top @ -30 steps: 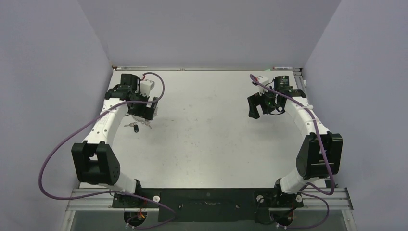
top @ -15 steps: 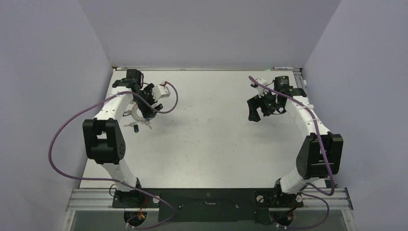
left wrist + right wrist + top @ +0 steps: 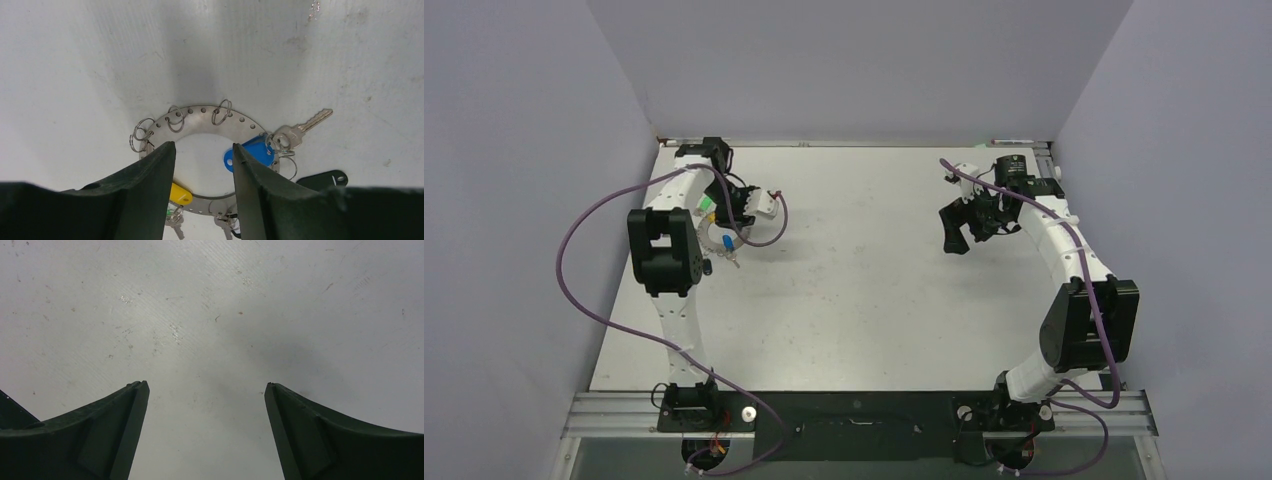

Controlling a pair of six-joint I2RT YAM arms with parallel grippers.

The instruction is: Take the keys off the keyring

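Note:
The keyring [image 3: 200, 117], a flat grey metal ring with small holes and wire loops, lies on the white table. On it are a blue tag [image 3: 250, 150], a yellow tag [image 3: 180, 194], a silver key [image 3: 300, 129] and a black tag [image 3: 322, 179]. My left gripper [image 3: 204, 145] hovers over the ring's big hole. Its fingers stand part-way apart with nothing between them, and they hide parts of the ring's left and right sides. From above, the left gripper [image 3: 729, 215] is at the far left, over the keyring [image 3: 742, 238]. My right gripper [image 3: 206, 384] is wide open over bare table.
The right gripper [image 3: 954, 225] hangs at the far right of the table [image 3: 854, 300], well away from the ring. Purple cables loop beside both arms. Grey walls close in the table's left, back and right sides.
The left arm has folded back, with its elbow up, and its wrist has turned over the ring. Its jaws have narrowed. The right arm has barely moved.

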